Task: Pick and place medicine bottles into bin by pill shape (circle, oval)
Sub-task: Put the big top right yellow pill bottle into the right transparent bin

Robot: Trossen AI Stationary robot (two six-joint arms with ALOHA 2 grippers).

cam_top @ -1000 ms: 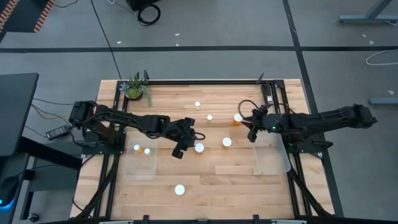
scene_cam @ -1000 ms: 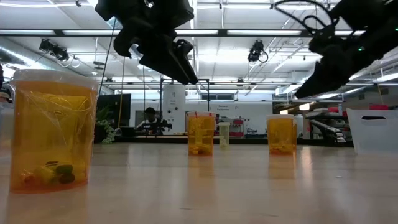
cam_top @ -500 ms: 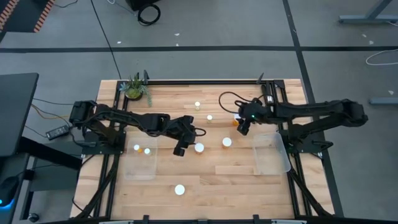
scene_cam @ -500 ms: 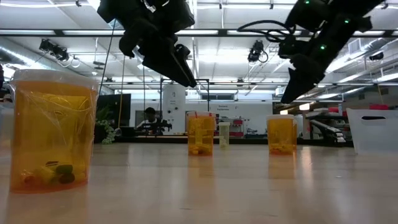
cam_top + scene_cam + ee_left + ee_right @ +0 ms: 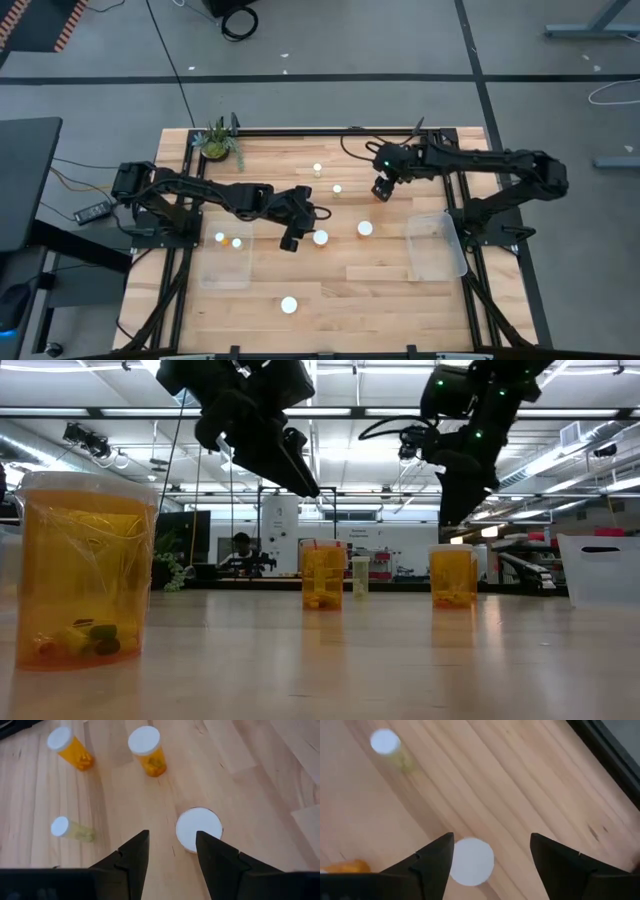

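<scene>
Several medicine bottles with white caps stand upright on the wooden table. My left gripper (image 5: 289, 240) (image 5: 172, 837) hangs open and empty above the table's middle, and a white-capped bottle (image 5: 320, 237) (image 5: 198, 829) stands just beside its fingertips. My right gripper (image 5: 381, 190) (image 5: 492, 840) hovers open above another white-capped bottle (image 5: 472, 861) (image 5: 452, 575), with its fingers either side of the cap and above it. In the high view that bottle is hidden under the gripper. Two bottles (image 5: 228, 240) lie in the clear left bin (image 5: 225, 272).
More bottles stand at the far middle (image 5: 317, 168) (image 5: 337, 187), right of centre (image 5: 365, 228) and near the front edge (image 5: 289, 304). A clear bin (image 5: 437, 255) sits at the right. A small potted plant (image 5: 216, 142) stands at the far left corner.
My right gripper has swung from above the right bin toward the table's far edge and left, and tipped to point more steeply down. It now stands over the bottle right of the far middle. The bottles have not moved.
</scene>
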